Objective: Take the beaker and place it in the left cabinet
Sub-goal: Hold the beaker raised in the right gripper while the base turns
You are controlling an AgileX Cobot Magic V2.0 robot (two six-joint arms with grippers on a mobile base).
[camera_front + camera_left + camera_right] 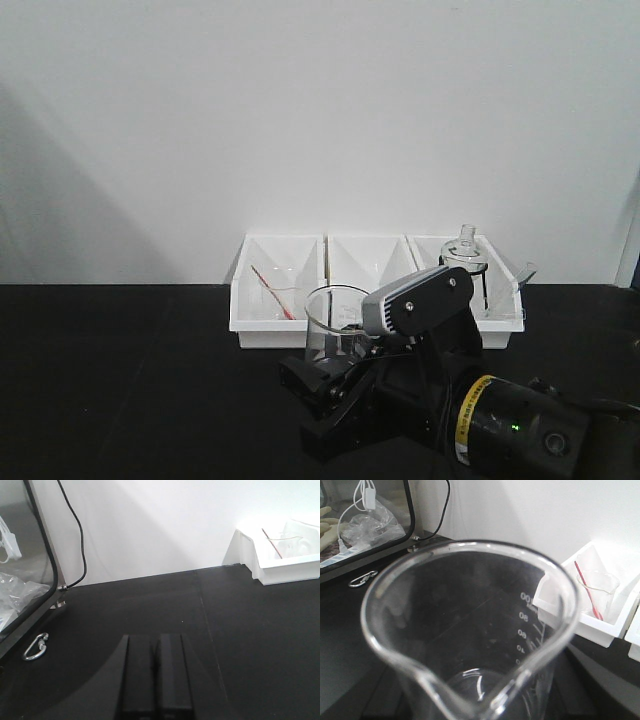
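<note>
The beaker (335, 318) is a clear glass cylinder with a flared rim, upright in front of the white tray. My right gripper (335, 378) is shut on its lower part. In the right wrist view the beaker (470, 630) fills the frame, spout towards the camera, and hides the fingers. My left gripper (155, 638) is shut with nothing in it, low over the black tabletop. The left cabinet (20, 565) shows only as a black-edged front at the far left, with plastic bags and cables inside; the same cabinet (365, 520) appears at the top left of the right wrist view.
A white three-part tray (270, 335) stands against the wall, holding a beaker with a red rod (275, 295) and a round flask on a black tripod (465, 250). A metal carabiner (35, 646) lies by the cabinet. A black cable (80, 545) hangs down the wall.
</note>
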